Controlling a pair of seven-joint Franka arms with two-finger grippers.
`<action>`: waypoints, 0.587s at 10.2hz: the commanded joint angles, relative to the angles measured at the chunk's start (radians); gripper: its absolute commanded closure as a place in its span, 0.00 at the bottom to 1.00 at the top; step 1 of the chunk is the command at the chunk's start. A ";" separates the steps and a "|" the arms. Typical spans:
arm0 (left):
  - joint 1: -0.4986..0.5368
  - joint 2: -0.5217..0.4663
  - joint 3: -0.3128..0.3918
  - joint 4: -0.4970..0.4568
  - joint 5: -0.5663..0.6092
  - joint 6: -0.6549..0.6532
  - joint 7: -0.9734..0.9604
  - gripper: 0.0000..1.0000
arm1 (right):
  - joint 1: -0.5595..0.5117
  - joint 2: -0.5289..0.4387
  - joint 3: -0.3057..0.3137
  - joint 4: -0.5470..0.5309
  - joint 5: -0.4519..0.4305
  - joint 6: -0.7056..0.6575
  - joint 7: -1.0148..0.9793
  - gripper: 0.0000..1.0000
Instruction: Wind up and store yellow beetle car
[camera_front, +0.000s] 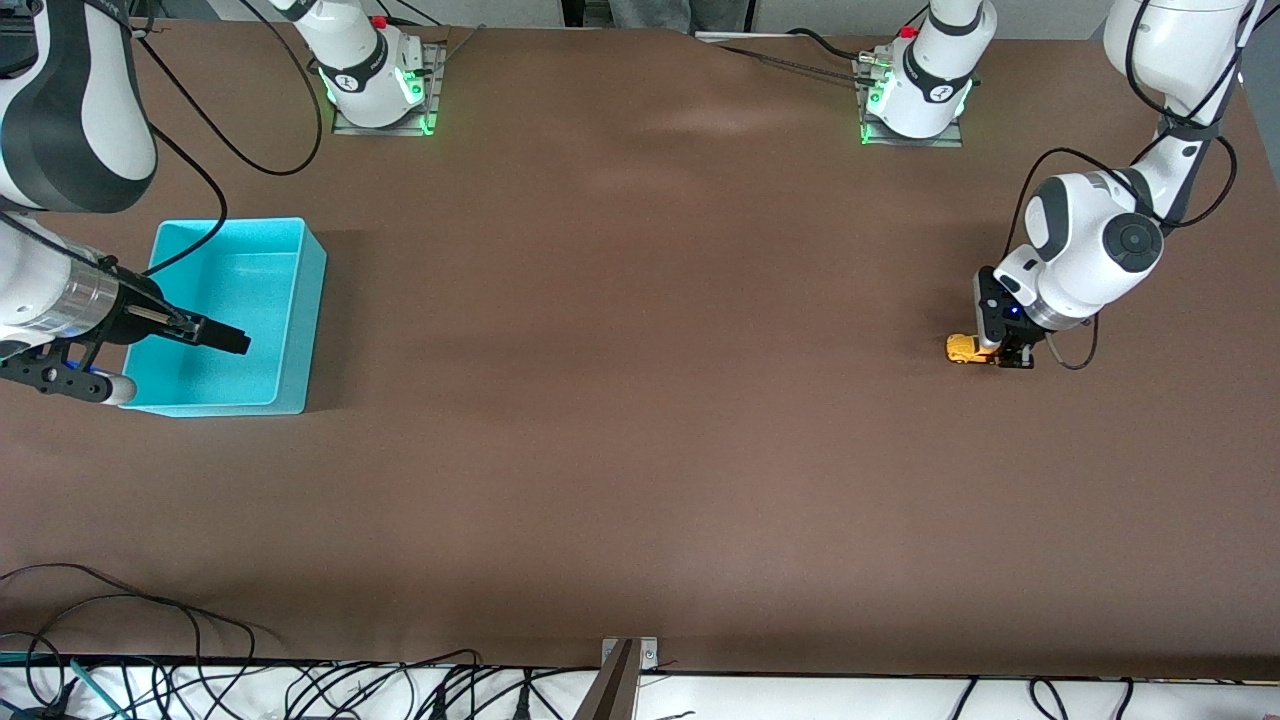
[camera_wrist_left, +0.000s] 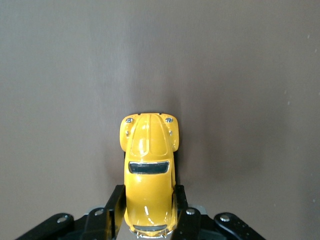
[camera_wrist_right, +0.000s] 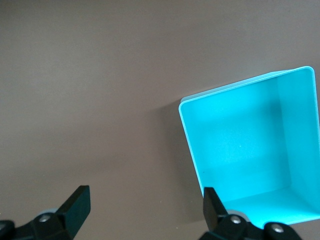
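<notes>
Wind-up step: yellow beetle car is clamped by left gripper fingers on table. Right gripper, fingers apart, is held over turquoise bin. Pull-back expected next.

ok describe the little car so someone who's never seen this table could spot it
Look along the brown table toward the left arm's end, far from the turquoise bin. The left gripper is shut on the yellow beetle car there: a tiny rounded toy, the only yellow thing on the table.
</notes>
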 joint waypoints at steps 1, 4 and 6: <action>0.015 0.073 0.041 0.006 0.007 -0.002 0.084 1.00 | -0.002 0.000 0.005 0.004 -0.017 0.003 0.013 0.00; 0.015 0.088 0.090 0.034 -0.002 -0.001 0.187 1.00 | -0.002 0.005 0.005 0.004 -0.017 0.006 0.013 0.00; 0.016 0.094 0.092 0.035 -0.005 0.001 0.194 1.00 | -0.002 0.008 0.005 0.004 -0.015 0.013 0.013 0.00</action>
